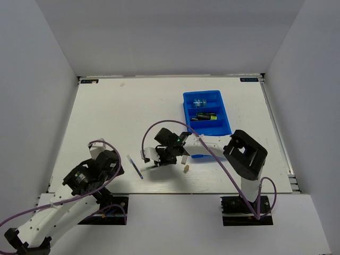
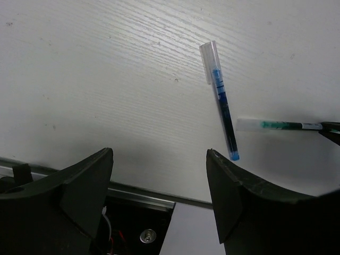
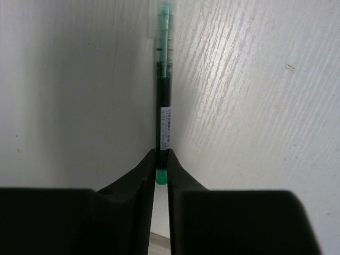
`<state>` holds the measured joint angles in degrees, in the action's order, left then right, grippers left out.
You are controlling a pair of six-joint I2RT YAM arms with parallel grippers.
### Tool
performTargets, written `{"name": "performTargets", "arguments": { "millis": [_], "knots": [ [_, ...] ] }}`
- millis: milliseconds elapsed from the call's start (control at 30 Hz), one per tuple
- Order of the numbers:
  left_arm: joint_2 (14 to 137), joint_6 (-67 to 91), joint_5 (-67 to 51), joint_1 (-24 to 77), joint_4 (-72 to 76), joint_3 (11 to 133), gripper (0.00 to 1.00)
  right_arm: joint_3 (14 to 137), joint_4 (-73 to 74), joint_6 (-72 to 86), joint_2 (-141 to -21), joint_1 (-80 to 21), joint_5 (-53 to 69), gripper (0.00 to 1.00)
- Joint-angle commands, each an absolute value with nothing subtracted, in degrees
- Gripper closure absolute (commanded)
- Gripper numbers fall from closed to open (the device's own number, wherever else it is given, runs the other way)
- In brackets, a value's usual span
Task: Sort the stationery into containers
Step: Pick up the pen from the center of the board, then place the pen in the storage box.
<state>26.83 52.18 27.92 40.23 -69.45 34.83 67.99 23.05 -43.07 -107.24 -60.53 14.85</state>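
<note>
My right gripper (image 3: 162, 158) is shut on the tail end of a thin green pen (image 3: 163, 95), which points away from it low over the white table. Seen from above, that gripper (image 1: 159, 162) is reached out left of centre. Just left of it a thin blue pen (image 1: 135, 166) lies loose, also seen in the left wrist view (image 2: 223, 106) beside the green pen (image 2: 276, 125). My left gripper (image 2: 159, 159) hangs open and empty over the table's near edge, short of both pens. The blue tray (image 1: 226, 114) stands at the back right and holds highlighters (image 1: 204, 116) and a blue pack (image 1: 200, 102).
A small whitish block and a tiny tan piece (image 1: 186, 169) lie on the table right of my right gripper. The right arm's purple cable (image 1: 212, 154) loops over that area. White walls close in the table on three sides.
</note>
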Motion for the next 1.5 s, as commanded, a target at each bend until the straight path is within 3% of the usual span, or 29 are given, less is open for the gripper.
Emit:
{"name": "performTargets", "arguments": {
  "millis": [0, 133, 433, 667, 900, 1167, 1467],
  "knots": [
    [29.44, 53.7, 27.07, 39.81, -65.57, 34.01, 0.19, 61.97, 21.2, -42.28, -108.02, -61.61, 8.98, 0.89],
    [30.49, 55.19, 26.72, 39.9, -61.8, 32.17, 0.19, 59.94, 20.92, -41.14, -106.96, -61.61, 6.51, 1.0],
    [39.97, 61.59, 24.96, 40.08, -54.76, 32.08, 0.2, 63.89, 25.92, -41.48, -95.91, -60.56, 0.45, 1.0],
    [50.17, 68.11, 22.33, 38.41, -56.52, 37.88, 0.29, 66.79, 27.69, -46.4, -86.06, -60.03, -6.41, 1.0],
    [50.97, 70.04, 19.26, 37.71, -52.83, 36.04, 0.29, 68.74, 31.38, -49.83, -79.82, -58.01, -11.85, 1.0],
    [53.87, 70.4, 13.45, 34.54, -49.14, 34.45, 0.29, 61.62, 28.3, -57.12, -69.79, -45.73, -18.63, 1.0],
    [58.88, 70.4, 9.58, 32.7, -47.02, 36.21, 0.29, 53.45, 33.47, -66.35, -63.54, -32.8, -8.9, 1.0]
  ]
}}
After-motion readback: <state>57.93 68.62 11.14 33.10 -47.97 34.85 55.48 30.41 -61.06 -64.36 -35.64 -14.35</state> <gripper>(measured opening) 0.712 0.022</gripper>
